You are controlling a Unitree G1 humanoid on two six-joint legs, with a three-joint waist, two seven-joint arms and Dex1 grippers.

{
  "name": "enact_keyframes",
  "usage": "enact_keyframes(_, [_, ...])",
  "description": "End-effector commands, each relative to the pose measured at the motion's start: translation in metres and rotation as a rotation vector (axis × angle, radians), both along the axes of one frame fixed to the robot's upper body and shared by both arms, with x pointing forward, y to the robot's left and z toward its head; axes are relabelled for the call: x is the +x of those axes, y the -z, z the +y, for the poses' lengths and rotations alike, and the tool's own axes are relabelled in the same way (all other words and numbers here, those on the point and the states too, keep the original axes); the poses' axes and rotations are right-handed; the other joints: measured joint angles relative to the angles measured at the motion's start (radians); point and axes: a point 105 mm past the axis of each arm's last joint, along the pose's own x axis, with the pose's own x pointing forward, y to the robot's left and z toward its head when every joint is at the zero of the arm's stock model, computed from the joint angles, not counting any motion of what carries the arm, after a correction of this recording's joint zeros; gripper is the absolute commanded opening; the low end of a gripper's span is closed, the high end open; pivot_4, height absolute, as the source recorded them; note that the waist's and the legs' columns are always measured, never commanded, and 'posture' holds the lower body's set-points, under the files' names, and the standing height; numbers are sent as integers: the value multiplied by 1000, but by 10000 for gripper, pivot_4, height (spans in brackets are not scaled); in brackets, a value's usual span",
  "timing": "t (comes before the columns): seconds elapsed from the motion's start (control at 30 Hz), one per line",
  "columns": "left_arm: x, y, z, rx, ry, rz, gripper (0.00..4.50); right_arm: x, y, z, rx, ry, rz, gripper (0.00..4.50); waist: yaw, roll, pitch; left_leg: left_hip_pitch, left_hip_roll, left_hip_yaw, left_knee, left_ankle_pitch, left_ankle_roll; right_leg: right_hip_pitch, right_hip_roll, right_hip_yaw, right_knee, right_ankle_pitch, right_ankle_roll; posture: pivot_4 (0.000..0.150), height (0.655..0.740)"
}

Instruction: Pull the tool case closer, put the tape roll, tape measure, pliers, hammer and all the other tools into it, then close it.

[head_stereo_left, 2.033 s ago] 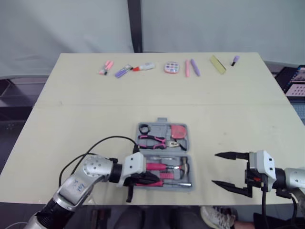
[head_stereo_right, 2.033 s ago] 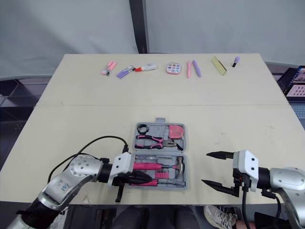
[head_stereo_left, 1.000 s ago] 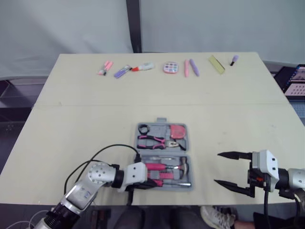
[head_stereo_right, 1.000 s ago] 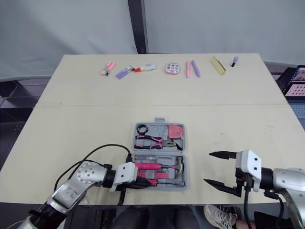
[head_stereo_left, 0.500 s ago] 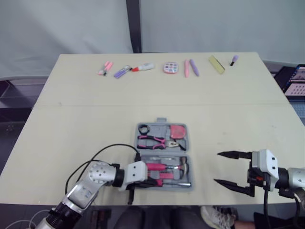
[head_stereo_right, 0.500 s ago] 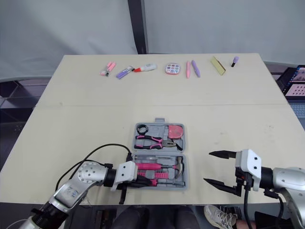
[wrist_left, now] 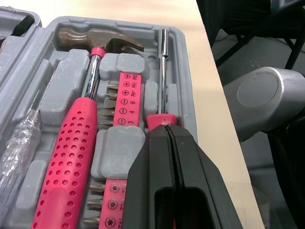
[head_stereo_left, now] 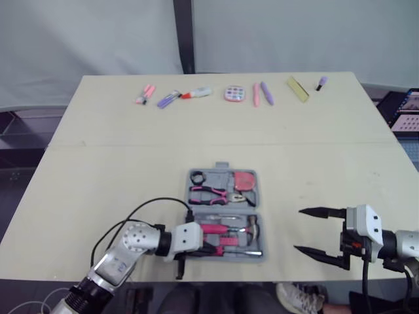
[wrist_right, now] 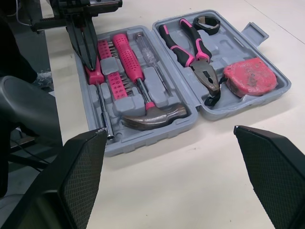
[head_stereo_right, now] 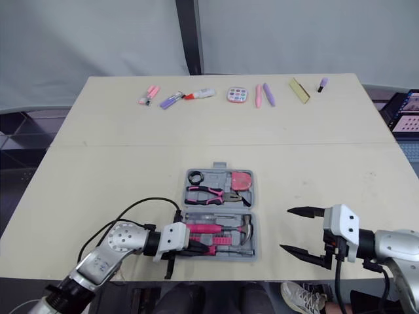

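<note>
Lab test bay, not a home or shop: bare beige table (head_stereo_left: pixel 98 170), grey curtain backdrop (head_stereo_left: pixel 85 33) with dark pole (head_stereo_left: pixel 184 33), small props (head_stereo_left: pixel 236 93) lined along far edge, screen (head_stereo_left: pixel 407 112) at right.

Markings are printed on the pink bit holder (wrist_left: pixel 126 100) seated in the tool case (wrist_left: pixel 189 90): circled plus and minus signs in a row, then the digits 6 and 3. Small letters beside them, possibly PH, cannot be made out for certain. Further circled signs are carried by the lower pink strip (wrist_left: pixel 113 202), too small to be told apart.
</note>
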Motion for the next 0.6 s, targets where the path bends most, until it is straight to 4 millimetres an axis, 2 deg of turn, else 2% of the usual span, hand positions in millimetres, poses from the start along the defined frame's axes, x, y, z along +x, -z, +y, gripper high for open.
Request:
enact_keyframes(0.03, [-8, 28, 8, 94, -25, 82, 449, -1, -10, 0, -9, 2, -38, 45000, 0, 0, -2, 0, 0, 0, 0, 0, 0, 0, 0, 0, 0, 0, 0, 1500, 7400])
enact_keyframes(0.5, [-11, 38, 10, 109, -31, 124, 449, -1, -10, 1, -5, 7, -39, 45000, 0, 3, -5, 1, 0, 0, 0, 0, 1, 1, 0, 0, 0, 0, 0, 1500, 7400])
enact_keyframes(0.6, [-7, 28, 8, 61, -55, 125, 449, 0, -9, 2, -1, 6, -41, 45000, 0, 3, -5, 1, 0, 0, 0, 0, 1, 1, 0, 0, 0, 0, 0, 1500, 7400])
